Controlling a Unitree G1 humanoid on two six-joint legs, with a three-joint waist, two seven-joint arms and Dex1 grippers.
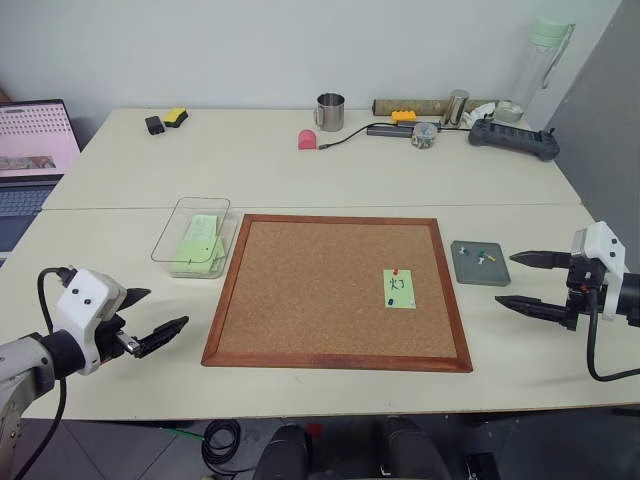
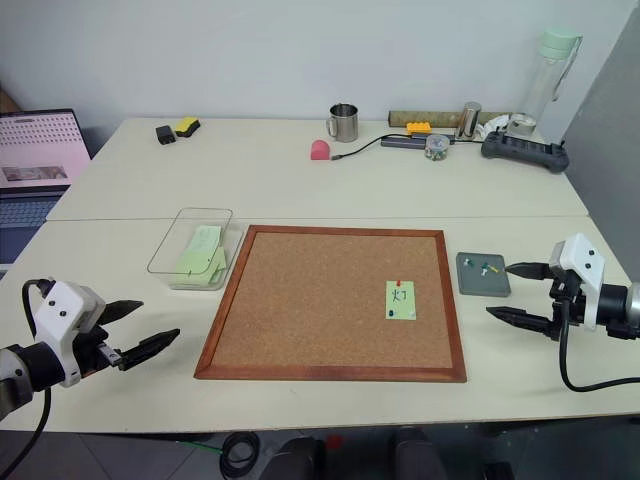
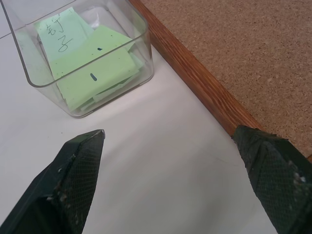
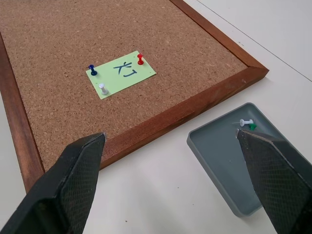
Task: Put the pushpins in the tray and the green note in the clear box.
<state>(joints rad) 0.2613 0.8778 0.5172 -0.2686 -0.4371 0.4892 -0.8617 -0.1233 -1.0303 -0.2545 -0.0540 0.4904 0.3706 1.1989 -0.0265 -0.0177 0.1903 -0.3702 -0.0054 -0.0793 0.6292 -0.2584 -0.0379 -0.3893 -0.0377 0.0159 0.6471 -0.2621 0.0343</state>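
The pale table (image 1: 300, 180) carries a cork board (image 1: 340, 290) mid-front, clear box (image 1: 193, 237) left, tray (image 1: 478, 263) right; perhaps a mug (image 1: 330, 112) near the back edge.

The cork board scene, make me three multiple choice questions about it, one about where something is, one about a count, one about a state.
1. Where is the green note?
A. pinned on the cork board
B. inside the clear box
C. in the tray

2. How many pushpins hold the note?
A. one
B. three
C. five

3. How do the right gripper and left gripper stand?
A. both shut on pins
B. one holds the note
C. both open and empty

Answers: 1 A, it lies flat on the cork. 2 B, a red pin, a blue pin and a white pin. 3 C, their fingers stand apart with nothing between.
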